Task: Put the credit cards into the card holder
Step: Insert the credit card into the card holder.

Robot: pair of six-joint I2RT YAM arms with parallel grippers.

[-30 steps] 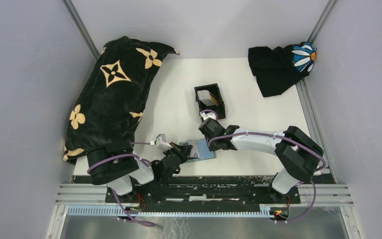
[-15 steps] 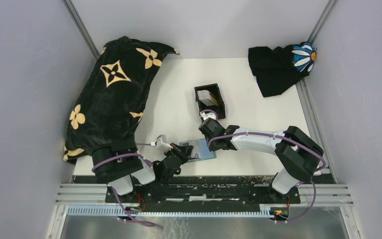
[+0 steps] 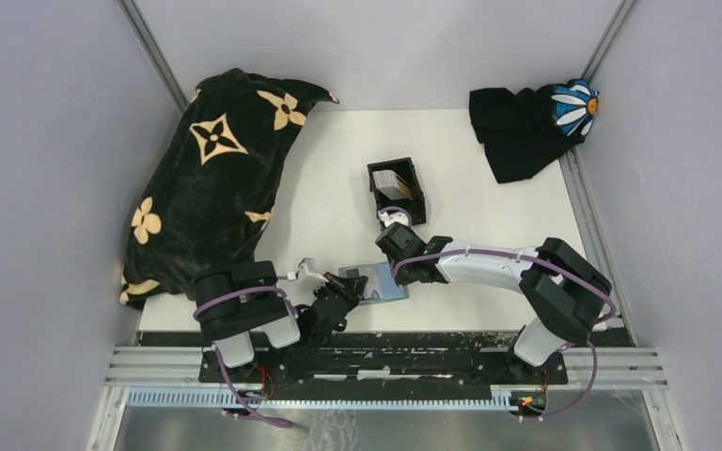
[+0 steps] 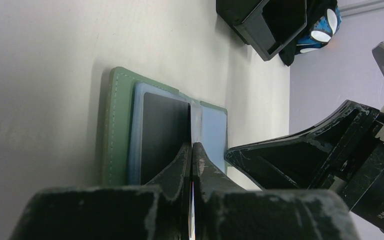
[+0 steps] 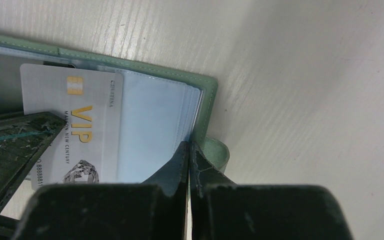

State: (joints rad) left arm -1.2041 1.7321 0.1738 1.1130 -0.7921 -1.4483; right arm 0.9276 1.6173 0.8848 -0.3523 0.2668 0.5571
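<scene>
A white table fills the cell, matte, under soft, even light that throws only faint shadows. Plain grey walls close it in at the back, left and right, with metal struts slanting up both far corners. Aluminium rails run along the near edge, above a dull metal sheet.

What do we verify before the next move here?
1. Black box top open: ok.
2. Green wallet lying open: ok.
3. VIP card fully in the wallet: not ok, it lies on the pages.
4. Left tool shut; holding a page: cannot tell.
5. Right tool shut at the page edges; grip: cannot tell.
6. Tools apart from each other: ok.
</scene>
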